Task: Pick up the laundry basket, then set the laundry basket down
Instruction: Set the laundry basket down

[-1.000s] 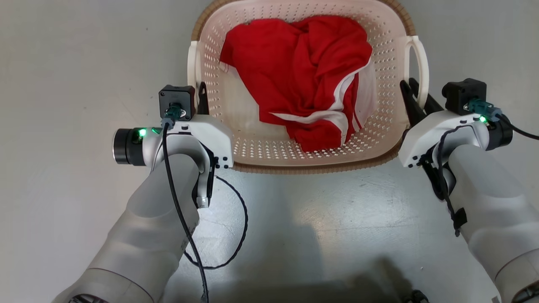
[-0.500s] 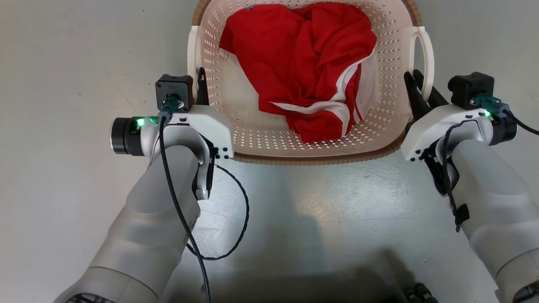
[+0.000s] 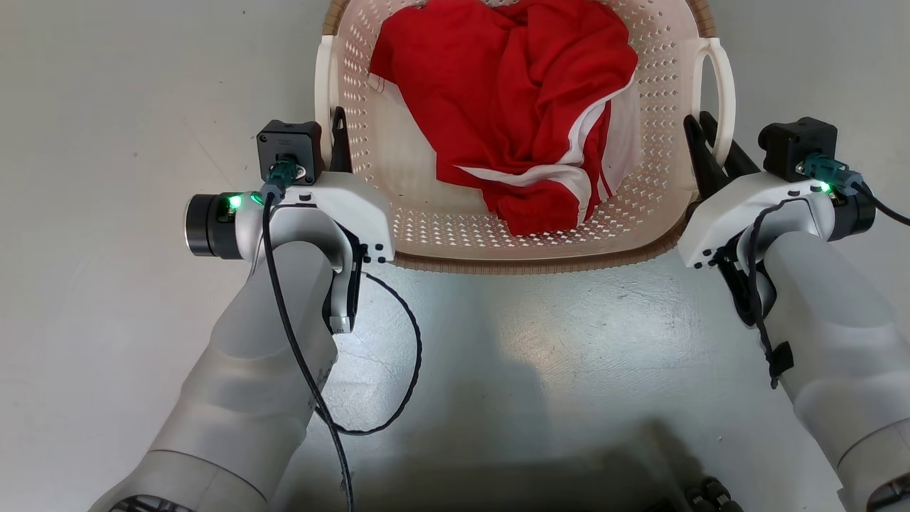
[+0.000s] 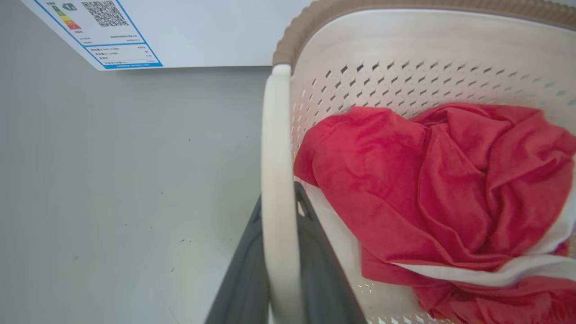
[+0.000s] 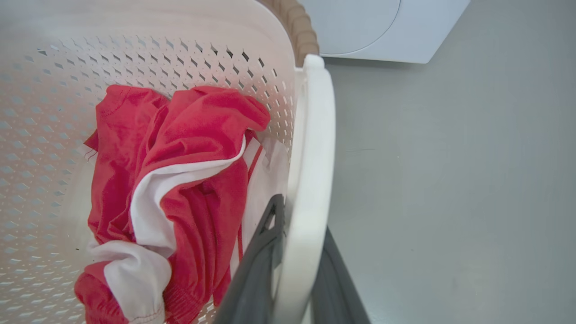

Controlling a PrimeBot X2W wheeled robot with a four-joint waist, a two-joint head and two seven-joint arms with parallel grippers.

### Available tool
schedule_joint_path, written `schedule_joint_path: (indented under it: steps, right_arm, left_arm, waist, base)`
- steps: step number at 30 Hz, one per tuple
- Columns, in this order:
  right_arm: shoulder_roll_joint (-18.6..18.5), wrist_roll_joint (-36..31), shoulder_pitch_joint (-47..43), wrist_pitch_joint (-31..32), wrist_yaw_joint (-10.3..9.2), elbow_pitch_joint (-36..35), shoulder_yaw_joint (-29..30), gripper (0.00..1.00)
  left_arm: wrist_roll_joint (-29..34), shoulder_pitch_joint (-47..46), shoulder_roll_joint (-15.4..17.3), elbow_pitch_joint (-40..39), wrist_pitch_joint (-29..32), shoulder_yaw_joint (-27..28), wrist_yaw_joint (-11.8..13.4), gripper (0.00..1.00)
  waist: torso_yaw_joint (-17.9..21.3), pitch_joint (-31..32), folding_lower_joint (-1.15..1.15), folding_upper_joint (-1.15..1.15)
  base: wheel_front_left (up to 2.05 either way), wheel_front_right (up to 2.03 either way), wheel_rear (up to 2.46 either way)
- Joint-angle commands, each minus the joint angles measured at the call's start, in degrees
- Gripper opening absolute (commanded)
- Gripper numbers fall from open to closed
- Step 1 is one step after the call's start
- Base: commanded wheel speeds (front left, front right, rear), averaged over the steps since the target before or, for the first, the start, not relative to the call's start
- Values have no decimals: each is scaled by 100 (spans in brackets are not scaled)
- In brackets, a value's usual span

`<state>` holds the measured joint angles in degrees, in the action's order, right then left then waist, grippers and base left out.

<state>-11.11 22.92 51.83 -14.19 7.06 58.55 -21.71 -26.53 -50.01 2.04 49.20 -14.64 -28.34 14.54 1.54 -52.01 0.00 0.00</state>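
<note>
The laundry basket (image 3: 526, 264) sits at 12 o'clock in the head view, above a grey floor (image 3: 106, 284), its brown rim towards the robot. Whether its base touches the floor cannot be told. A crumpled red garment (image 3: 512, 121) with white stripes lies inside it.

Both pale forearms reach forward from 7 and 5 o'clock, the wrists bent so that the dark fingers point up the view along the basket's two short sides. The left tool (image 3: 334, 131) is at the basket's 9 o'clock side, by the left loop handle (image 3: 323, 85). In the left wrist view its two fingers (image 4: 245, 288) stand one on each side of that white handle, closed tight against it. The right tool (image 3: 700, 128) is at the 3 o'clock side, by the right loop handle (image 3: 719, 92). In the right wrist view its fingers (image 5: 252, 279) likewise pinch the handle bar between them, one inside the basket wall and one outside.

A black cable (image 3: 402, 384) loops from the left wrist over the floor. A white washer (image 5: 396, 27) stands beyond the basket at 1 o'clock in the right wrist view; an energy label (image 4: 103, 36) shows at 11 o'clock in the left wrist view.
</note>
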Motion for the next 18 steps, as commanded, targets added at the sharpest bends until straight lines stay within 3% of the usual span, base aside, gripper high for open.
schedule_joint_path:
  steps: [1, 18]
  right_arm:
    - [62, -100, -205, -81, 43, -104, -85, 0]
    - [98, -263, -138, -81, 43, -133, 21, 0]
  left_arm:
    - [-30, 36, 85, -143, -36, 57, -4, 0]
    - [-148, -25, 84, -177, -36, -22, 71, 0]
  waist:
    - [-2, -8, 0, 0]
    - [7, -94, 0, 0]
  base:
    - [0, 0, 0]
    - [0, 0, 0]
